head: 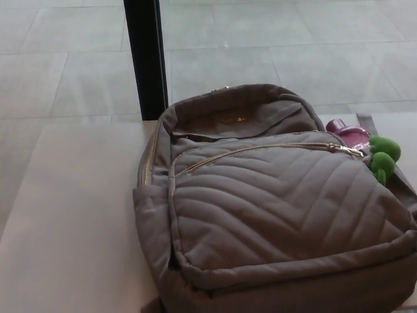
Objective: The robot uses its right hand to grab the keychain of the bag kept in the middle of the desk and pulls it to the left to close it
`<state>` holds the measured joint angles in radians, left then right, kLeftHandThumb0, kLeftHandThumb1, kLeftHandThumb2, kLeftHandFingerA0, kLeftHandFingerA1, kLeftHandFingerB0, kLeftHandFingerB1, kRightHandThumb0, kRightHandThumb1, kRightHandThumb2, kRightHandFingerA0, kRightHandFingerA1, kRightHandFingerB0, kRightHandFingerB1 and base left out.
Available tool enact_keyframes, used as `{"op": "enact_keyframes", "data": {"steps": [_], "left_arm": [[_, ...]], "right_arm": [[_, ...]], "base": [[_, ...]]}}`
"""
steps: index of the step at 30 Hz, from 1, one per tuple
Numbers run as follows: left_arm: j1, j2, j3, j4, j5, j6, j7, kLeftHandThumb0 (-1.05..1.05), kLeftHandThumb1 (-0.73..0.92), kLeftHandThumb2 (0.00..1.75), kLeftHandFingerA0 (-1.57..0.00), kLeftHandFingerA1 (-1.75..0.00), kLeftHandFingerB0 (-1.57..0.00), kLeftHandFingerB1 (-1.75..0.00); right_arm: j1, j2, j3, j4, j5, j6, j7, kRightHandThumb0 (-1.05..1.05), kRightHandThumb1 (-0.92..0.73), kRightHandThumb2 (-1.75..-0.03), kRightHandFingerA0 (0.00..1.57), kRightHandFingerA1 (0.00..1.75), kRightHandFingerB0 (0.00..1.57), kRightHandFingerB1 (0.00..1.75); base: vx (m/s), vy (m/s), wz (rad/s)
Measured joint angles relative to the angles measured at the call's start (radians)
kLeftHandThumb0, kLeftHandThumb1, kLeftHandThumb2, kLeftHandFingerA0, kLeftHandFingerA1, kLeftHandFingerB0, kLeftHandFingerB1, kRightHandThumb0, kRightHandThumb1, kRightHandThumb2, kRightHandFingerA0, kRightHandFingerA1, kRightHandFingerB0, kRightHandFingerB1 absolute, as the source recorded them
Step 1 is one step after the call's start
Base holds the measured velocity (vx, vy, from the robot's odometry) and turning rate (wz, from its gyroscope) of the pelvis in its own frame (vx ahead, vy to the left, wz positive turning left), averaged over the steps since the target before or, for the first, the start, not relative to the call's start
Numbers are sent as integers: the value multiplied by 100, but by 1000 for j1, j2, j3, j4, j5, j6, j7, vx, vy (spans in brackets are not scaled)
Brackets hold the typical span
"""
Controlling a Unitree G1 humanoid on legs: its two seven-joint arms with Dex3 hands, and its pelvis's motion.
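You see the grey quilted bag (273,215) lying on the pale tabletop (71,215), filling the middle and right of the head view. Its gold zipper (260,149) runs across the front pocket, and the pull (352,151) sits at the right end. The keychain (383,156), a green figure, hangs at that pull against the bag's right edge, with a pink piece (352,134) just behind it. A black post (145,59) stands behind the bag's left corner. Neither hand shows, so you cannot tell their state.
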<state>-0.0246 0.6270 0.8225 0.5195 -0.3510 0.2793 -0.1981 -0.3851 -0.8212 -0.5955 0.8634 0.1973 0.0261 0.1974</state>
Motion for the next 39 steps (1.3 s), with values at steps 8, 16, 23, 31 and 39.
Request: {"op": "enact_keyframes", "data": {"steps": [8,16,23,31,39], "left_arm": [[12,-4,-14,-19,-5,0,2,-51,35,87,-61,-76,-47,-67],[72,-48,-80,-40,-3,-3,-3,-51,33,84,-63,-75,-56,-70],[130,-82,-104,-97,-4,-3,-5,-43,34,85,-58,-73,-50,-68],[176,-114,-104,-134,-13,-3,-15,-40,33,84,-58,-73,-54,-69],[189,-116,-113,-124,-12,-3,-20,-32,51,57,-62,-70,-59,-63]], "right_arm": [[-205,15,149,-235,-7,65,-12,-66,-46,-81,22,49,13,40],[-374,89,413,-349,-44,133,58,-68,-45,-82,26,51,14,41],[-414,95,574,-305,-124,138,104,-63,-46,-79,28,51,19,41],[-406,81,671,-263,-224,121,123,-48,-57,-57,32,38,30,31],[-407,72,719,-198,-306,45,130,-46,-57,-57,29,40,35,32]], "base": [[0,0,0],[0,0,0],[0,0,0],[0,0,0],[0,0,0]]}}
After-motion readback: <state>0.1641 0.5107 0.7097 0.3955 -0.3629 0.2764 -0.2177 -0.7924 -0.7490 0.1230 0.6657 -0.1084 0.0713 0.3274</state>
